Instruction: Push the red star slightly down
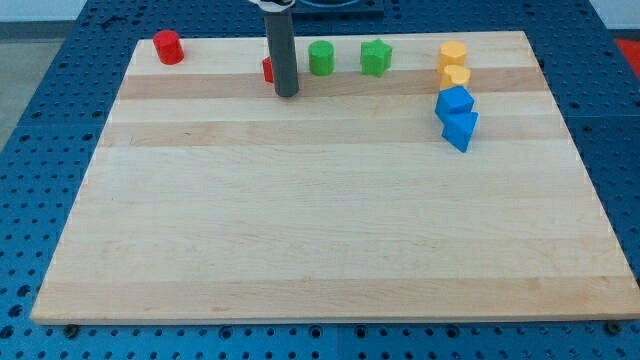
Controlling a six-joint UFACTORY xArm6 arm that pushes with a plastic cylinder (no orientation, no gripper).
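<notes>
So the red star [267,69] is up near the view's top edge of the wooden tabletop [330,230], a bit left of centre, and honestly you can barely see it. The dark rod stands right in front of it and covers most of it, so only a small red sliver pokes out on the rod's left side. That means I can't tell which way its points face or whether it has any long axis at all; too much of it is hidden.

My tip [287,94] sits on the board just below and slightly right of that red sliver, right up against the star as far as I can tell, though I can't say for sure that they touch. For the end effector: it's only a straight rod, nothing to open or close, and it isn't holding anything.

The rest of the top row: a red cylinder [168,47] way off at the view's left, well apart from everything. Just right of the rod is a green cylinder [321,58], then a green star-ish block [376,57] beside it with a small gap between them. Further right is a column of four: a yellow block [452,54], another yellow one [456,76] touching it below, then a blue block [454,102] and a blue triangular one [461,129] under that, all packed close.

No labels, brands or writing that I can read anywhere.
</notes>
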